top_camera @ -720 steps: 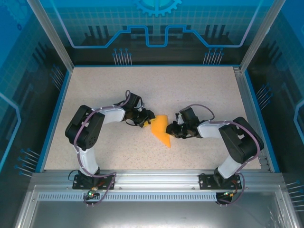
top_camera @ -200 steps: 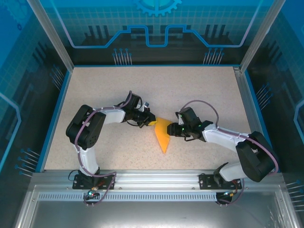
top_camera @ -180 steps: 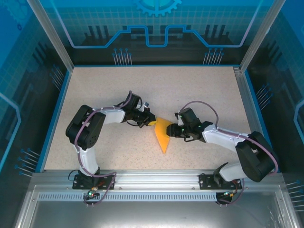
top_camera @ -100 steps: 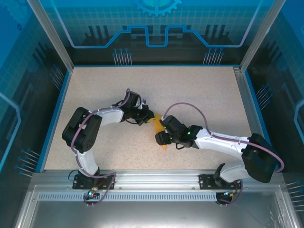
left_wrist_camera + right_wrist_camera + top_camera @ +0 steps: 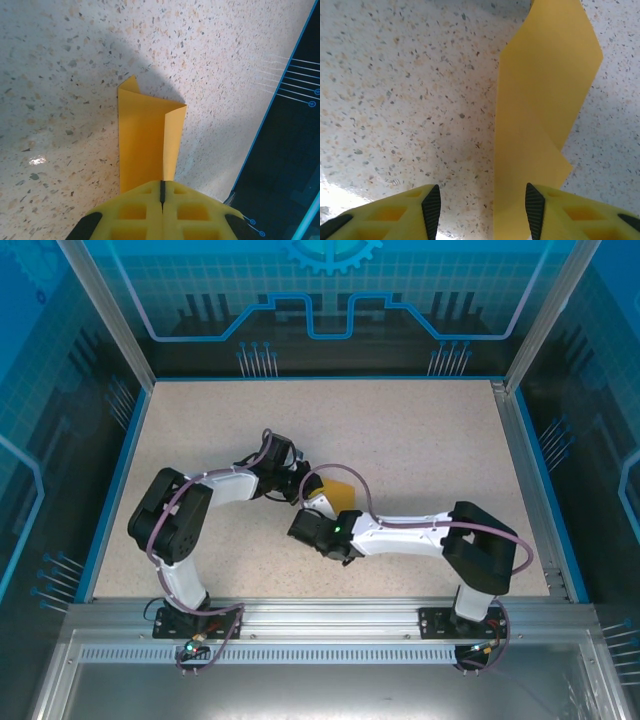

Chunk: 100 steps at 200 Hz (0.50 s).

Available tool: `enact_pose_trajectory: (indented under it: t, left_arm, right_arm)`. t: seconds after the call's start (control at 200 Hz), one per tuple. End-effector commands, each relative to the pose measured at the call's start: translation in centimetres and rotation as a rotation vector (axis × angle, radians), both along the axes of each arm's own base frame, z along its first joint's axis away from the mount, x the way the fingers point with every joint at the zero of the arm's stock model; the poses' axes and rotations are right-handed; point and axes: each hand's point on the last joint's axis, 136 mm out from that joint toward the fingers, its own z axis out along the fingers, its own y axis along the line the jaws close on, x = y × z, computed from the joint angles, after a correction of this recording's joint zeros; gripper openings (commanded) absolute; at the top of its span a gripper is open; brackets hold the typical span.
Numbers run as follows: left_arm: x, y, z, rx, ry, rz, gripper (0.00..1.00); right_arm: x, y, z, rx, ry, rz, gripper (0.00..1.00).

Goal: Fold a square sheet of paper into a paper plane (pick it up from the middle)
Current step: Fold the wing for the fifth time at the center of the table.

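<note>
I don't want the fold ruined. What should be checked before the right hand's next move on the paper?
1. Left hand shut on the folded paper: ok.
2. Right hand open: ok.
3. Paper centred between the right hand's fingers: not ok, it sits toward one finger.
4. Paper's far flap lying flat on the table: cannot tell.

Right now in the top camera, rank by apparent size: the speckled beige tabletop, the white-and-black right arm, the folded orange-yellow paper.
1. speckled beige tabletop
2. white-and-black right arm
3. folded orange-yellow paper, clearly smallest, though partly covered by that arm
</note>
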Motion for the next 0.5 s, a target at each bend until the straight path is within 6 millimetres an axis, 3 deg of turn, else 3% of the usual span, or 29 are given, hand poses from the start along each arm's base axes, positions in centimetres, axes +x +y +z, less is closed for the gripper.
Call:
enact_pose_trajectory:
  t: [0.0, 0.34, 0.495]
  left_arm:
    - [-0.1, 0.0, 1.0, -0.012, -0.011, 0.02, 0.04]
    - [-0.2, 0.0, 1.2, -0.014, -0.014, 0.018, 0.04]
    - [-0.2, 0.0, 1.4, -0.015, -0.012, 0.023, 0.04]
  right_arm:
    - [0.4, -1.0, 0.5, -0.074, -0.055, -0.045, 0.5]
    - [0.1, -1.7, -0.7, -0.094, -0.046, -0.067, 0.4]
    - [0.2, -1.8, -1.2, -0.106, -0.041, -0.074, 0.39]
